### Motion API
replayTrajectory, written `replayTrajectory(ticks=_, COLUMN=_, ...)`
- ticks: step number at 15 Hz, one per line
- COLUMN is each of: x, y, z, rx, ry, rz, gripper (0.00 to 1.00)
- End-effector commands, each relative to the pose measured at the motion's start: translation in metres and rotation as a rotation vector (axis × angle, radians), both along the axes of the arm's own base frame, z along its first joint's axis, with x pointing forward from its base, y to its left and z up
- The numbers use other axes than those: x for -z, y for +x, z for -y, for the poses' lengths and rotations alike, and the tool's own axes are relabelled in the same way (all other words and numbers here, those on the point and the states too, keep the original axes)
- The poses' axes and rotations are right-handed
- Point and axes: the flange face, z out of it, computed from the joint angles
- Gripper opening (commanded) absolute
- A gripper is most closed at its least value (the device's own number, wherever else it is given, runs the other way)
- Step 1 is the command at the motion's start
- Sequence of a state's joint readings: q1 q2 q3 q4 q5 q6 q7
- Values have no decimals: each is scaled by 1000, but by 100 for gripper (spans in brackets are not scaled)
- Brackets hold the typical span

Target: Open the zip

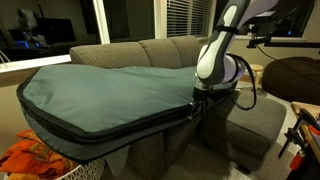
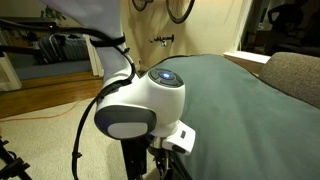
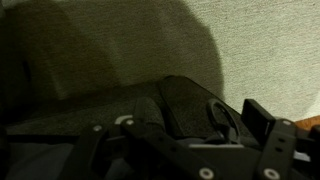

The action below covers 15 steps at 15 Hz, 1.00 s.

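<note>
zip (image 1: 110, 130): dark line with black trim round the side edge of the teal bag (image 1: 110, 88), which lies across the grey sofa (image 1: 150, 50). It reads in an exterior view only, from the bag's frame-left end along the near edge to its frame-right end.

Hidden / poor:
- The frame-right end of the zip runs into the claw (image 1: 197, 101) and is lost there. Slider or pull is too small and dark to make out.
- In that view the claw is a dark blob under the white arm (image 1: 216, 58), against dark fabric. Fingers are not separable.
- In an exterior view the white wrist housing (image 2: 150, 100) fills the middle. The claw sits below it at the frame bottom, mostly cut off. Only the bag's top panel, a sofa corner and part of the bag's side edge show.
- Wrist view is very dark. Claw linkage runs along the bottom edge, partly cropped. A dark fold of fabric sits above it; can't tell whether that is zip trim or plain bag.

Claw state: the fingers are wide apart, not pinching fabric.

Relative position: the claw is at the bag's frame-right end, level with the side edge, not over the top panel. The zip's near end is at the claw, touching or just beside, can't tell which. The rest of the zip runs away from it toward frame-left.
</note>
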<state>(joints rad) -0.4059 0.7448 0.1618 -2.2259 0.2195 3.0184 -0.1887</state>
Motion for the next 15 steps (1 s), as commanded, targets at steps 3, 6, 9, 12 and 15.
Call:
replayTrajectory(ticks=3, x=-4, y=-4, z=0, rx=-10, ry=-17, rz=2, gripper=54)
replayTrajectory(ticks=6, x=-4, y=-3, z=0, rx=-14, ry=-20, rz=1, gripper=33)
replayTrajectory(ticks=9, x=-5, y=-2, z=-1, rx=-23, ry=-26, rz=2, gripper=15)
replayTrajectory(ticks=12, x=-4, y=-2, z=-3, rx=-29, ry=-28, rz=-4, gripper=6)
replayTrajectory(ticks=15, x=-2, y=-4, z=-8, rx=-41, ry=-30, rz=-14, gripper=5)
